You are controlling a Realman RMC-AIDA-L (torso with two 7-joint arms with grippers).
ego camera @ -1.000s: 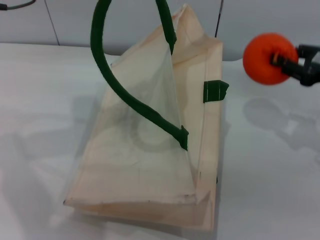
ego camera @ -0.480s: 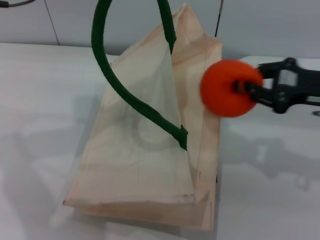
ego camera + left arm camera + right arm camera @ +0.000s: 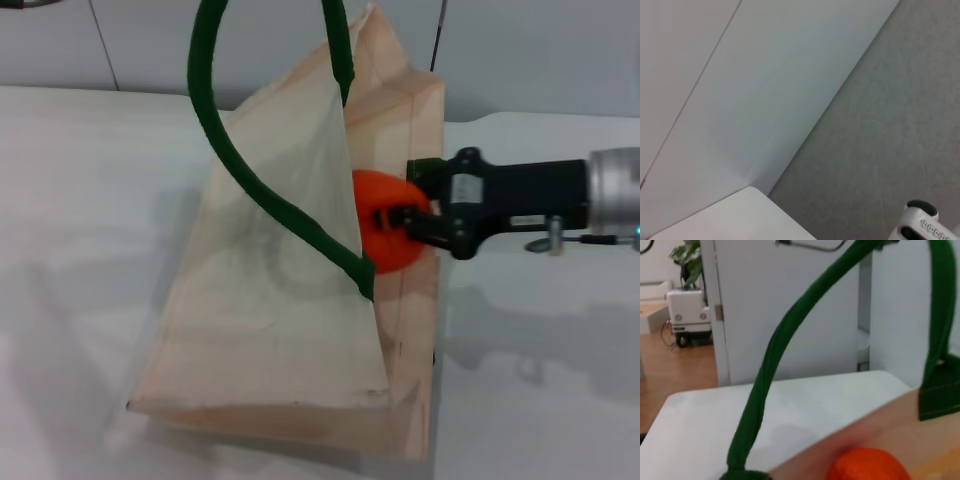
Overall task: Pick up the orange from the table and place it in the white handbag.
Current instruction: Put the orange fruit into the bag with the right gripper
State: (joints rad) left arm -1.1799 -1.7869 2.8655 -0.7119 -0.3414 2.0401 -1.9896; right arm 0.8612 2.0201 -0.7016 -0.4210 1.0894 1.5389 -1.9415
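The white handbag (image 3: 290, 330) stands on the table (image 3: 90, 200), its dark green handle (image 3: 215, 130) pulled upward out of the top of the head view. My right gripper (image 3: 402, 225) reaches in from the right, shut on the orange (image 3: 378, 240), which sits at the bag's open mouth, partly behind the near cloth panel. In the right wrist view the orange (image 3: 867, 469) shows just below the bag's cream rim (image 3: 880, 427), with the green handle (image 3: 775, 370) arching over it. The left gripper is out of view; its wrist camera shows mostly wall and floor.
A second green handle tab (image 3: 428, 168) sits on the bag's far side behind the right gripper. White tabletop (image 3: 540, 340) lies to the right of the bag. A white wall (image 3: 520, 50) stands behind the table.
My right gripper has carried the orange leftward, from the open air right of the bag into the bag's mouth. The bag has barely moved.
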